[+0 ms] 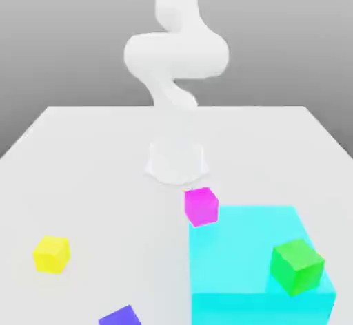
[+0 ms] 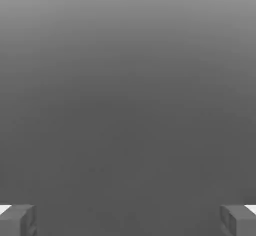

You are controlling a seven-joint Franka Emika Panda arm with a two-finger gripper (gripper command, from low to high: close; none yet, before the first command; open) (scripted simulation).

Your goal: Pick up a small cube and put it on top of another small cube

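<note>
Several small cubes lie on the white table (image 1: pixel 96 165) in the exterior view. A magenta cube (image 1: pixel 200 205) sits just in front of the arm's base (image 1: pixel 177 160), touching the far corner of a large cyan block (image 1: pixel 241 261). On that cyan block stands a green cube (image 1: pixel 296 266), near its right side. Toward the exterior view's left rests a yellow cube (image 1: pixel 52 253). At the front edge a blue cube (image 1: pixel 120 316) is partly cut off. In the hand view my gripper (image 2: pixel 128 220) is open, its grey fingertips (image 2: pixel 17 219) far apart against plain grey background, with nothing between them.
The white arm (image 1: pixel 176 55) rises from its base at the table's middle and bends upward out of the exterior view. The cyan block is a tall obstacle at the front right. Bare table lies between the yellow cube and the base.
</note>
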